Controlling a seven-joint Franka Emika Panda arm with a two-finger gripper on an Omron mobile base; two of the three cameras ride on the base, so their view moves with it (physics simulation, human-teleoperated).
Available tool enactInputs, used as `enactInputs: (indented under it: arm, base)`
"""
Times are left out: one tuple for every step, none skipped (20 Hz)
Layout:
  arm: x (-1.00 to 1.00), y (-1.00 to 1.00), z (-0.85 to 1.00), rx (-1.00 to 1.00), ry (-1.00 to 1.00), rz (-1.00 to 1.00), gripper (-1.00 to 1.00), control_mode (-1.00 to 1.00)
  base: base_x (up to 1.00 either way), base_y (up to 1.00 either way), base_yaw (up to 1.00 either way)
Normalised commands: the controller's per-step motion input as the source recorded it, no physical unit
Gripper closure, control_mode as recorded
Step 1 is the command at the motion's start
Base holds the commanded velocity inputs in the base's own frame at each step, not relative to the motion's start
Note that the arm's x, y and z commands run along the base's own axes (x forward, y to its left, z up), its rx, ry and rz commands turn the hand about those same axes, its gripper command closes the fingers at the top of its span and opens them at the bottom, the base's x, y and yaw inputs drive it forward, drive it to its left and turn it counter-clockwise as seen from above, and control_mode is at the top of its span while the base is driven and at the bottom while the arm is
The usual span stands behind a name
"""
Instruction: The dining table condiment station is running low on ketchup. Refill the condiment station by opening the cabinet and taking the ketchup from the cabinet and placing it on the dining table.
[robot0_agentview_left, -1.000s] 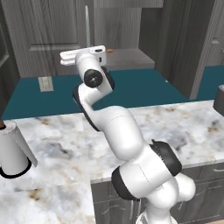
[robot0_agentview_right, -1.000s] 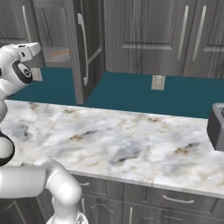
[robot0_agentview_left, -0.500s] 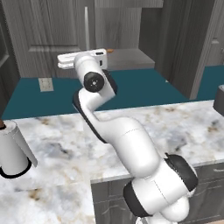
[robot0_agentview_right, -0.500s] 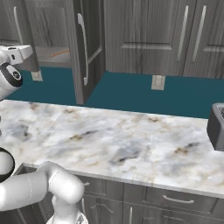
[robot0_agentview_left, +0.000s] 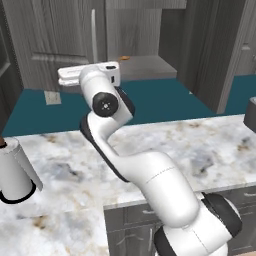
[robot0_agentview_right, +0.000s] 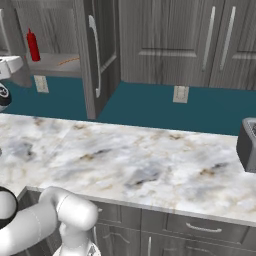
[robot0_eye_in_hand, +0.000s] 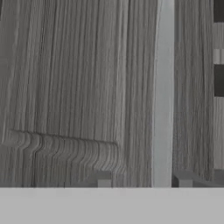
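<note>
The cabinet (robot0_agentview_right: 150, 40) is dark grey wood grain, and its right door (robot0_agentview_right: 102, 55) stands swung open. On the grey shelf (robot0_agentview_right: 60, 64) inside, the red ketchup (robot0_agentview_right: 33, 45) stands upright at the left. My white hand (robot0_agentview_left: 87, 75) is raised in front of the slightly open left door (robot0_agentview_left: 50, 40). In the hand view that door's silver bar handle (robot0_eye_in_hand: 164, 96) runs between the fingertips of my gripper (robot0_eye_in_hand: 144, 180), closer to the right one. The fingers stand apart, so the gripper is open and holds nothing. The dining table is out of view.
A marble counter (robot0_agentview_right: 140, 155) lies below the cabinet, with my arm (robot0_agentview_left: 145, 175) rising over it. A white paper-towel roll (robot0_agentview_left: 15, 172) stands at its left and a dark appliance (robot0_agentview_right: 247, 145) at its right. A small orange item (robot0_agentview_right: 67, 61) lies on the shelf.
My hand has shifted left, off toward the edge of the right base view, uncovering the ketchup on the shelf. The fingers have barely narrowed. The left door has opened slightly.
</note>
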Motion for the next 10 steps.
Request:
enactInputs:
  arm:
    - [-1.00, 0.97, 0.26, 0.00, 0.00, 0.03, 1.00, -1.00]
    - [-1.00, 0.96, 0.26, 0.00, 0.00, 0.02, 1.00, -1.00]
    - [-1.00, 0.95, 0.26, 0.00, 0.00, 0.02, 1.00, -1.00]
    - [-1.00, 0.95, 0.26, 0.00, 0.00, 0.02, 1.00, -1.00]
    - [-1.00, 0.94, 0.26, 0.00, 0.00, 0.01, 1.00, -1.00]
    - [-1.00, 0.89, 0.24, 0.00, 0.00, 0.01, 1.00, -1.00]
    - [-1.00, 0.87, 0.20, 0.00, 0.00, 0.01, 1.00, -1.00]
    - [-1.00, 0.84, 0.11, 0.00, 0.00, 0.01, -1.00, -1.00]
    - [-1.00, 0.81, 0.00, 0.00, 0.00, 0.00, -1.00, -1.00]
    - [-1.00, 0.76, 0.00, 0.00, 0.00, 0.00, -1.00, -1.00]
  base:
    - [0.00, 0.00, 0.00]
    - [0.00, 0.00, 0.00]
    - [0.00, 0.00, 0.00]
    - [0.00, 0.00, 0.00]
    - [0.00, 0.00, 0.00]
    - [0.00, 0.00, 0.00]
    - [0.00, 0.00, 0.00]
    - [0.00, 0.00, 0.00]
    - [0.00, 0.00, 0.00]
    - [0.00, 0.00, 0.00]
